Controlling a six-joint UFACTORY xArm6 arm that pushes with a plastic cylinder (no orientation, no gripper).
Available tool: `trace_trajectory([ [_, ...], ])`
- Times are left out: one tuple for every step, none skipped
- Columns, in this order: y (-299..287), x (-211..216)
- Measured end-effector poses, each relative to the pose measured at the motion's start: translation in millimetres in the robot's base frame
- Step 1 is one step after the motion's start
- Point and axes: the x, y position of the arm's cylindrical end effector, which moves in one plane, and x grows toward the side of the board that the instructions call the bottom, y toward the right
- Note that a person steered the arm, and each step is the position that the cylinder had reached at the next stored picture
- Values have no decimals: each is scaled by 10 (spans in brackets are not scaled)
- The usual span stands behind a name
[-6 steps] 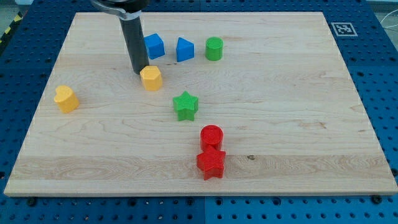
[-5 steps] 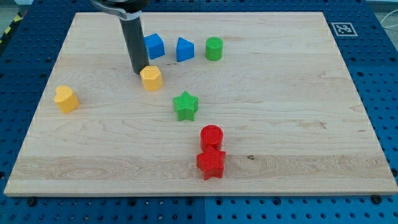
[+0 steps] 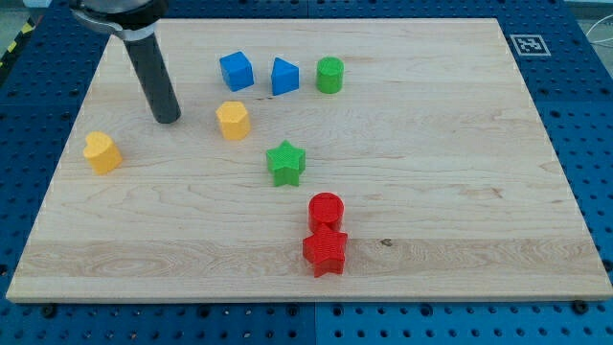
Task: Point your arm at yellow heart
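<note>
The yellow heart [image 3: 101, 151] lies near the board's left edge. My tip [image 3: 168, 119] rests on the board up and to the right of the heart, with a gap between them. A yellow hexagon [image 3: 233, 120] sits to the right of the tip, apart from it.
A blue cube [image 3: 236, 71], a blue block [image 3: 283, 76] and a green cylinder [image 3: 329, 74] stand in a row near the view's top. A green star [image 3: 286, 162] is mid-board. A red cylinder [image 3: 326, 210] touches a red star [image 3: 325, 251] below it.
My tip has moved left, away from the yellow hexagon and toward the yellow heart. No block has moved.
</note>
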Motion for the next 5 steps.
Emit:
trace_trajectory([
  [-148,-6],
  [-315,5],
  [-474,5],
  [-630,20],
  [-758,97],
])
